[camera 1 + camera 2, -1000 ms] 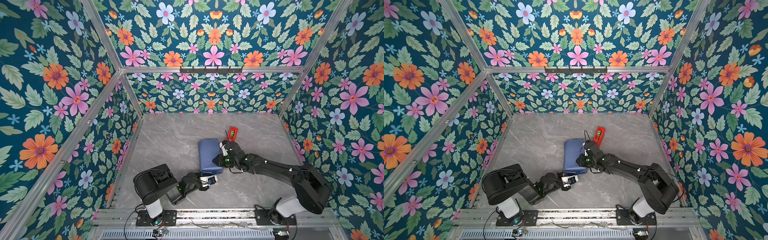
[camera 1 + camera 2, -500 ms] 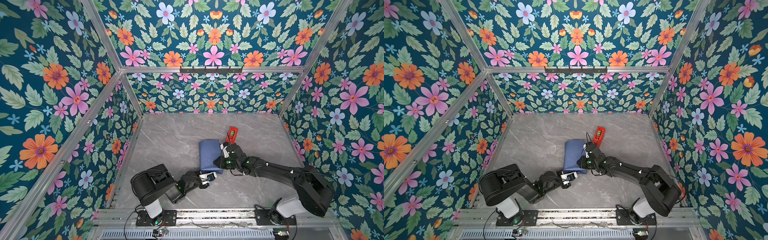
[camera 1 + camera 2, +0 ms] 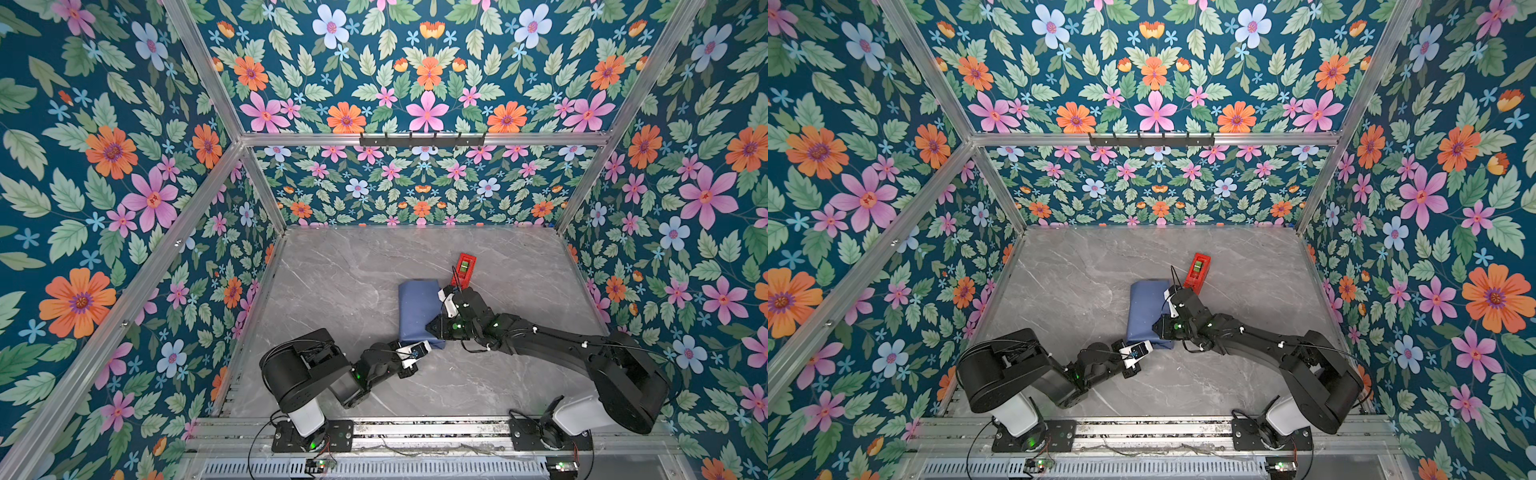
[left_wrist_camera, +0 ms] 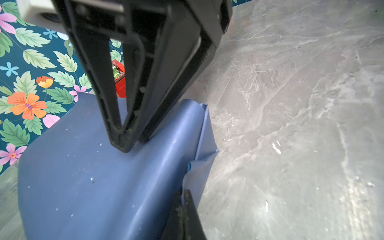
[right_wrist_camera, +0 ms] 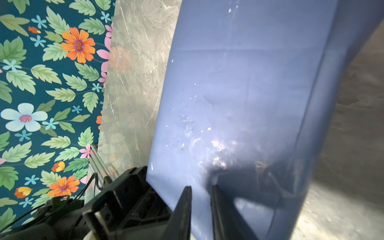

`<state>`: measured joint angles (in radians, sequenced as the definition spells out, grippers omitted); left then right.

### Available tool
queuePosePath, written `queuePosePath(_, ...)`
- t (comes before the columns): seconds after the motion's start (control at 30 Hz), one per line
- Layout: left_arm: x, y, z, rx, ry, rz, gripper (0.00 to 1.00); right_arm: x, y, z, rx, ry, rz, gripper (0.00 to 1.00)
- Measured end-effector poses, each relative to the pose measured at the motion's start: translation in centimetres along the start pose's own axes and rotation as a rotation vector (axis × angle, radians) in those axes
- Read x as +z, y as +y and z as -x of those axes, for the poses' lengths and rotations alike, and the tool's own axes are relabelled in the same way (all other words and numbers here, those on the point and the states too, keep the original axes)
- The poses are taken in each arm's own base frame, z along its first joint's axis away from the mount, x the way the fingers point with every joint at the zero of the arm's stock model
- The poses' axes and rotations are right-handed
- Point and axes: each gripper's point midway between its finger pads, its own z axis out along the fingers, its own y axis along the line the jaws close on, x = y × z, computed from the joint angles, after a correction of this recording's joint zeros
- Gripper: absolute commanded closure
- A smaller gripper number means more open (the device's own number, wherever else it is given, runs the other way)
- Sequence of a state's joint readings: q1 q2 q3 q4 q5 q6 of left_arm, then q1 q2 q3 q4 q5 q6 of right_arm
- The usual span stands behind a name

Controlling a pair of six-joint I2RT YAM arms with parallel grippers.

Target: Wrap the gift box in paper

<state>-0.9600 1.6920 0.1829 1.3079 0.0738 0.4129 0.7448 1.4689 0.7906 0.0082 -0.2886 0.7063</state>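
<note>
On the paper (image 3: 415, 307), right gripper (image 5: 201, 188) presses with jaws slightly apart; left gripper (image 4: 182, 193) sits closed at its edge.

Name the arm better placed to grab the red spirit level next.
Right. The spirit level lies close beside the right gripper, whose jaws stand slightly open on the paper; the left gripper is shut on its near flap.

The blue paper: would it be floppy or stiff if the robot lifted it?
Probably floppy: the paper bends in a soft curve, and its loose flap is crumpled. Likely light, since that flap looks thin. It may slide easily on the smooth table.
</note>
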Motion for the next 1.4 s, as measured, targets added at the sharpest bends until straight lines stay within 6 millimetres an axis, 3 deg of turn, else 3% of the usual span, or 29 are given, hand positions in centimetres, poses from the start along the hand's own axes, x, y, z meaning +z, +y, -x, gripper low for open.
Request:
queuePosePath(0.23, -0.2, 0.2, 0.2, -0.014, -0.013, 0.011, 1.0, -2.6, 1.9, 0.2, -0.122, 0.0, 0.028, 0.55)
queuePosePath(0.33, -0.2, 0.1, 0.0, -0.013, -0.009, 0.009, 1.0, -4.0, 1.7, 0.3, -0.174, -0.029, 0.005, 0.46)
queuePosePath(0.5, -0.2, 0.1, 0.0, -0.013, -0.008, 0.009, 1.0, -5.7, -1.6, -1.7, -0.232, -0.055, -0.092, 0.24)
queuePosePath(0.63, -0.2, 0.1, 0.0, -0.013, -0.008, 0.008, 1.0, -5.5, -4.7, -4.4, -0.284, -0.034, -0.166, 0.14)
queuePosePath(0.8, -0.1, 0.1, 0.0, -0.013, -0.007, 0.008, 1.0, -3.6, -6.0, -6.8, -0.409, -0.006, -0.205, 0.13)
queuePosePath(1.0, -0.2, 0.1, 0.0, -0.014, -0.007, 0.008, 1.0, -0.6, -7.2, -7.9, -0.513, 0.001, -0.264, 0.14)
queuePosePath(1.4, -0.1, 0.0, -0.1, -0.013, -0.003, 0.006, 1.0, 2.2, -7.4, -5.3, -0.572, -0.138, -0.299, 0.21)
